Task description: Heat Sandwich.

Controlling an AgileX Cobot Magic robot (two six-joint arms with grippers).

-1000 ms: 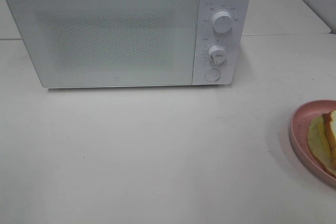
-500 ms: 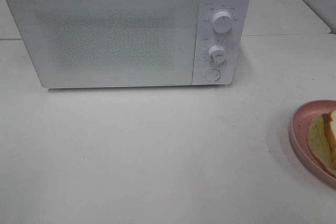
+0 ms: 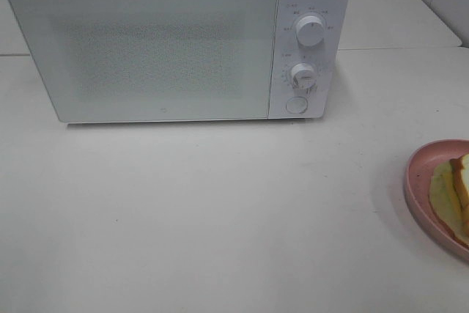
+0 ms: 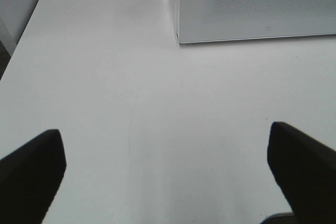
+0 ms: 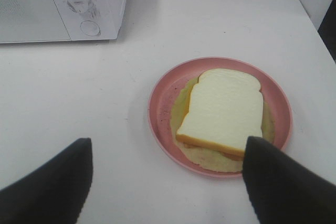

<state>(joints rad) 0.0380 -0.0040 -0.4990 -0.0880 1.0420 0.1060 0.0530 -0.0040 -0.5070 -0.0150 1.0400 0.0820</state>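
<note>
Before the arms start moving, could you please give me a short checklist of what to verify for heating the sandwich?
1. Microwave door open for loading: not ok, it is closed.
2. Sandwich sitting on the pink plate: ok.
3. Right gripper open and holding nothing: ok; its fingers are spread above the table near the plate.
4. Left gripper open and holding nothing: ok.
5. Table between plate and microwave clear: ok.
6. Dial settings: cannot tell, markings too small.

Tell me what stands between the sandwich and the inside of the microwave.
The microwave's door is shut, so it blocks the way in. The sandwich lies on the pink plate to the microwave's right, and the bare table between them holds nothing visible.
</note>
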